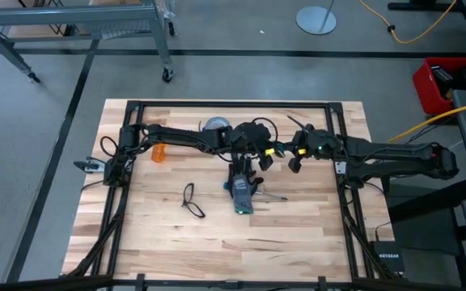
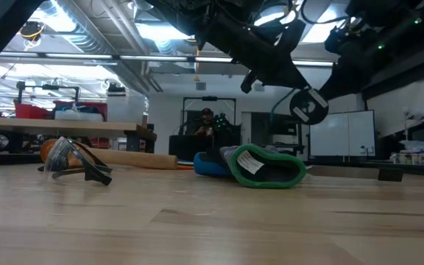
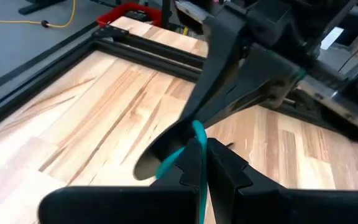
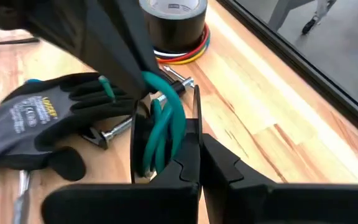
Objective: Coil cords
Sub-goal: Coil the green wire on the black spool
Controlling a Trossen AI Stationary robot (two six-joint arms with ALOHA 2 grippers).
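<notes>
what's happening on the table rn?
Both arms meet above the middle of the table. The left end effector and right end effector are each shut on a teal cord, holding it up between them over the work glove. A pair of safety glasses lies untouched on the wood nearby.

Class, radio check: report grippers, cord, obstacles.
Left gripper and right gripper both shut on teal cord, raised mid-table. Work glove below; safety glasses untouched.

Wooden butcher-block table [image 1: 298, 234] with black frame. Resting on surface: safety glasses [image 1: 191, 200], black-and-blue work glove [image 1: 240, 192], orange object [image 1: 160, 153], tape roll [image 4: 174, 22], bolts [image 4: 112, 132] beside glove.
</notes>
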